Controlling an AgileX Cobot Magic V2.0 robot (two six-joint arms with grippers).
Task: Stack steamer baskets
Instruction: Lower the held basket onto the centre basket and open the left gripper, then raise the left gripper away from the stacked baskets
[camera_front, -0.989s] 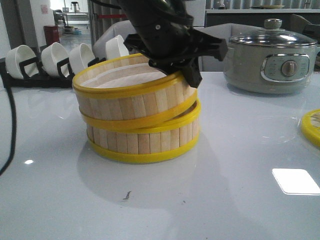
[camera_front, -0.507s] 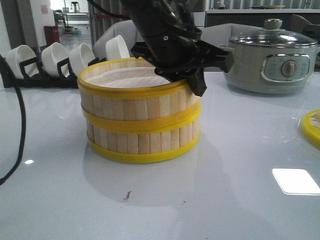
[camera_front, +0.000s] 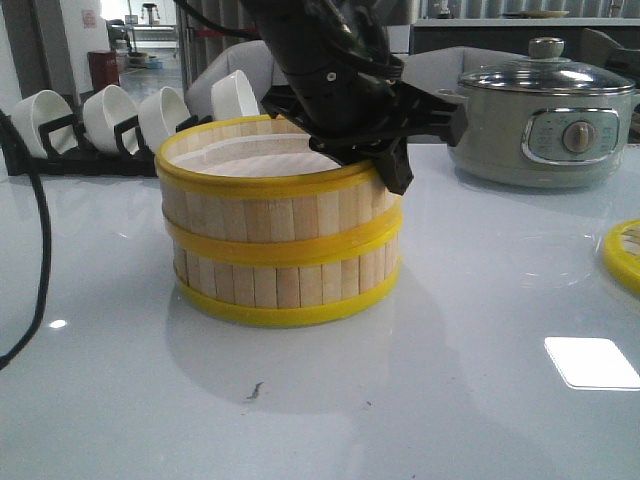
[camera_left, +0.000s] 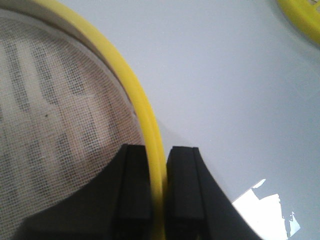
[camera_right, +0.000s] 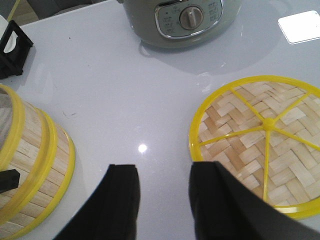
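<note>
Two round bamboo-slat, yellow-rimmed steamer baskets (camera_front: 280, 240) stand stacked at frame centre, the upper one's white mesh liner (camera_left: 55, 125) bare. The left gripper (camera_left: 157, 192) pinches the upper rim. The right gripper (camera_right: 162, 200) hangs wide beside the woven yellow-rimmed lid (camera_right: 260, 145) on the glossy white table (camera_front: 450, 400).

The robot's left arm reaches down from above and behind, its black wrist angled forward and down. The left gripper (camera_left: 159, 192) is closed on a thin yellow rim (camera_left: 150, 135), one black finger (camera_left: 134, 187) on the inside and the other on the outside, both pressing against it. The right gripper (camera_right: 162, 200) hangs above the table (camera_right: 125, 90) with its two black fingers parted and nothing between them.
</note>
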